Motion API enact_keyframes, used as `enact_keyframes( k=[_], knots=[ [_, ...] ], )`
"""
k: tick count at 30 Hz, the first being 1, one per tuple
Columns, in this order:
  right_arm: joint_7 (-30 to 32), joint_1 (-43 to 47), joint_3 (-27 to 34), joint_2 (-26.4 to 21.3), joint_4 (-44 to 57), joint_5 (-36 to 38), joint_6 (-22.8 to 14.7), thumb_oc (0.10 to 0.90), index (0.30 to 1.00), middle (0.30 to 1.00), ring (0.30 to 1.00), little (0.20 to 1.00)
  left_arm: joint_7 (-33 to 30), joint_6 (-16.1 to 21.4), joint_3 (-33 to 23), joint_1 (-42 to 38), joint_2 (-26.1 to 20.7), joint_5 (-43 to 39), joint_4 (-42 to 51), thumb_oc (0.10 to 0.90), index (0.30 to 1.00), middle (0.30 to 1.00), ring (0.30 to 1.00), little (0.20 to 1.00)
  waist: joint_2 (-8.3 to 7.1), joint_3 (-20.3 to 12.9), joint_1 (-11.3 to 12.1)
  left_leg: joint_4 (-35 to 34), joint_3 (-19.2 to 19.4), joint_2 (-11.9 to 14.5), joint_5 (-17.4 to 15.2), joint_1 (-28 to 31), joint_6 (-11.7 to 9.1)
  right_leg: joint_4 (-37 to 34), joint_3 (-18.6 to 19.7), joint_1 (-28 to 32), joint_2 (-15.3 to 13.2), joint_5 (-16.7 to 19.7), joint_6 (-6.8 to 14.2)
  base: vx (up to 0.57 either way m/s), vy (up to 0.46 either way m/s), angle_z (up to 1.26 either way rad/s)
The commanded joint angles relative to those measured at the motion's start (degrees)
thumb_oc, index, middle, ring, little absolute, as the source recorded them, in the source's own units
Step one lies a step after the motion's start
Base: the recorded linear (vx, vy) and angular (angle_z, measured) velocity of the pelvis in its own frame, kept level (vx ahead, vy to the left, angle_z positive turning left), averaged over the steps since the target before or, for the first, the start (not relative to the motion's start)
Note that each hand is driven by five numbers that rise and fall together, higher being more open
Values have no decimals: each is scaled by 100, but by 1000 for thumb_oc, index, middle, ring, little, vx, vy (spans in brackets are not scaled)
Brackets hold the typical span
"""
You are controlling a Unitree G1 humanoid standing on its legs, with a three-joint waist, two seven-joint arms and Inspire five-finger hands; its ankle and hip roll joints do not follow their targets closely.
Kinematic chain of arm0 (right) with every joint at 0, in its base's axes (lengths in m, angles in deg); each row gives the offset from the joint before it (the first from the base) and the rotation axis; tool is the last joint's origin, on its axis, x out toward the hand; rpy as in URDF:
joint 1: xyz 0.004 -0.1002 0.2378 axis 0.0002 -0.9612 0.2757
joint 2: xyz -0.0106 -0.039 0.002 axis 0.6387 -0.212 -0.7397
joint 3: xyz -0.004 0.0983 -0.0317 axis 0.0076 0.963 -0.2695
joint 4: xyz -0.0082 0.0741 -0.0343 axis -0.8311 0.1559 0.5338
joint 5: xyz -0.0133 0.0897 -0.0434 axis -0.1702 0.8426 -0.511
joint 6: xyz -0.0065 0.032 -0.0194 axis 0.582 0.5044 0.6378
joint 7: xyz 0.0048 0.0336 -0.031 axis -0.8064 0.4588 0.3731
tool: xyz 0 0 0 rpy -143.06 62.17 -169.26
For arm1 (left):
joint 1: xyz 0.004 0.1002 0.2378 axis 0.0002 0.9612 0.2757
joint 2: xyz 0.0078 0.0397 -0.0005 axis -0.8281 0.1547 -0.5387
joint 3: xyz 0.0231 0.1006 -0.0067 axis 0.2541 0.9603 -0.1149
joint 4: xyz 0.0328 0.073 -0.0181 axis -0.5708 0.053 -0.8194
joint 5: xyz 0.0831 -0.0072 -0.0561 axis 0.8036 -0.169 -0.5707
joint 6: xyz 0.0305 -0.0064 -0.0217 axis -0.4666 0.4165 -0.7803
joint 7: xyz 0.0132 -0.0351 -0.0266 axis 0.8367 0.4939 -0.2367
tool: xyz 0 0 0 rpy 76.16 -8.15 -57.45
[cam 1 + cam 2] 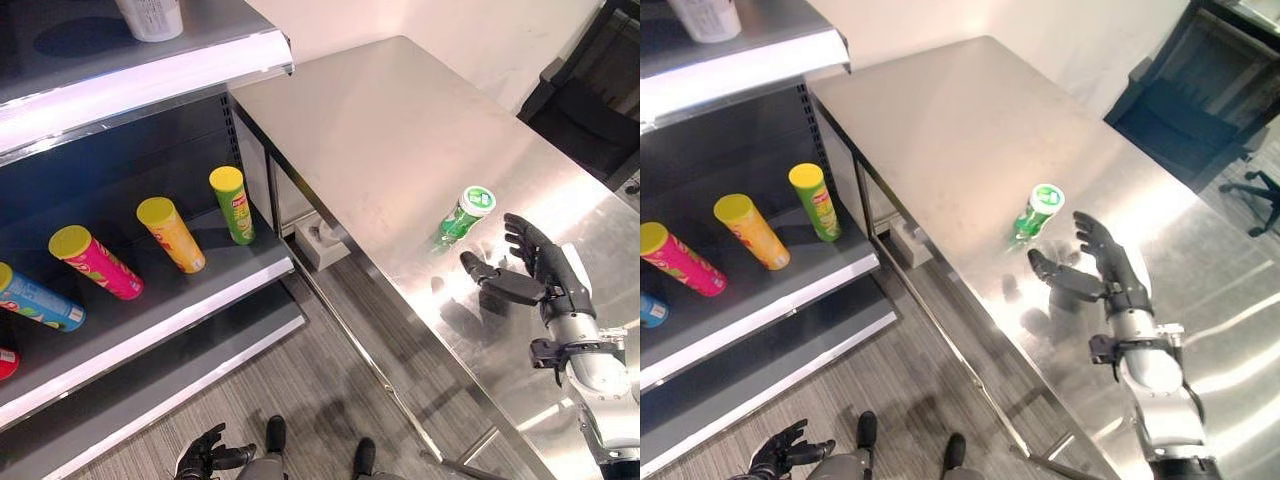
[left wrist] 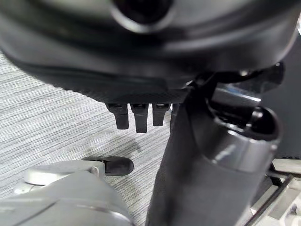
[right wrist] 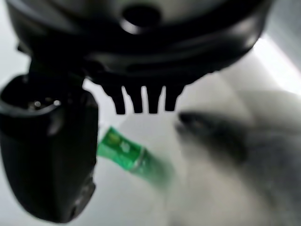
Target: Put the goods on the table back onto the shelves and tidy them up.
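A green can with a white and green lid stands on the steel table, near its front edge. My right hand is open just beside the can, on its right, thumb stretched towards it, not touching. In the right wrist view the can shows past the straight fingers. On the dark shelf to the left stand several cans: green, yellow, pink and blue. My left hand hangs low over the floor, open and holding nothing.
A white container stands on the upper shelf. A white box lies on the floor under the table. A black chair stands behind the table's right end. A lower shelf board juts out near the floor.
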Motion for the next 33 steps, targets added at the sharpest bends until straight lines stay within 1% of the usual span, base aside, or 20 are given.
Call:
enact_keyframes(
  k=[1, 3, 7, 10, 18, 21, 22, 23, 33],
  knots=[
    [267, 807, 227, -713, -129, -66, -296, 800, 900, 900, 900, 900, 38, 173, 141, 70, -146, 119, -32, 800, 900, 900, 900, 900, 37, -232, 303, 70, -43, 385, -636, 163, -308, 494, -175, -317, -746, 37, 614, -2, -21, 7],
    [370, 1070, 122, -868, -412, -103, -275, 800, 900, 900, 900, 900, 37, 179, 191, 116, -159, 103, 20, 800, 900, 900, 900, 900, 35, -206, 360, 72, -78, 381, -622, 136, -310, 507, -191, -319, -750, 37, 610, -3, -17, 4],
    [466, 1267, 40, -962, -666, -127, -200, 800, 900, 900, 900, 900, 11, 162, 192, 168, -164, 78, -21, 800, 900, 900, 900, 900, 33, -188, 424, 71, -137, 373, -599, 85, -318, 508, -252, -312, -760, 34, 610, 5, -15, 6],
    [578, 1589, -83, -1134, -1006, -103, -158, 800, 900, 900, 900, 900, 8, 158, 251, 250, -163, 42, -8, 800, 900, 900, 900, 900, 64, -116, 518, 73, -218, 349, -569, 2, -319, 527, -313, -355, -781, 48, 616, -8, -19, 17],
    [582, 2116, -475, -1142, -1309, 69, -162, 800, 900, 900, 900, 900, -27, 167, 291, 283, -195, -23, 5, 800, 900, 900, 900, 900, 91, -85, 633, 72, -293, 304, -542, -83, -314, 505, -396, -350, -817, 72, 627, -1, -3, 6],
    [612, 2272, -608, -1100, -1357, -16, -154, 800, 900, 900, 900, 900, -34, 171, 331, 276, -214, -19, 33, 800, 900, 900, 900, 900, 107, -92, 675, 72, -322, 288, -555, -74, -303, 511, -434, -325, -841, 76, 637, 11, 8, 5],
    [626, 2350, -668, -1068, -1366, -37, -157, 610, 615, 615, 615, 615, -39, 174, 347, 257, -208, -16, 36, 800, 900, 900, 900, 900, 109, -91, 682, 69, -331, 282, -560, -73, -299, 506, -438, -321, -847, 83, 641, 0, 0, 0],
    [626, 2442, -764, -1045, -1340, -73, -152, 400, 300, 300, 300, 300, -59, 171, 349, 225, -219, -34, 63, 800, 900, 900, 900, 900, 98, -97, 690, 66, -339, 278, -565, -70, -295, 496, -454, -310, -853, 87, 640, 0, 0, 0],
    [658, 2203, -520, -1173, -1144, -299, -177, 400, 300, 300, 300, 300, -60, 164, 295, 210, -244, 13, 21, 800, 900, 900, 900, 900, 58, -167, 671, 60, -343, 297, -588, -22, -302, 475, -477, -258, -831, 73, 640, 2, -2, 4]
  ],
)
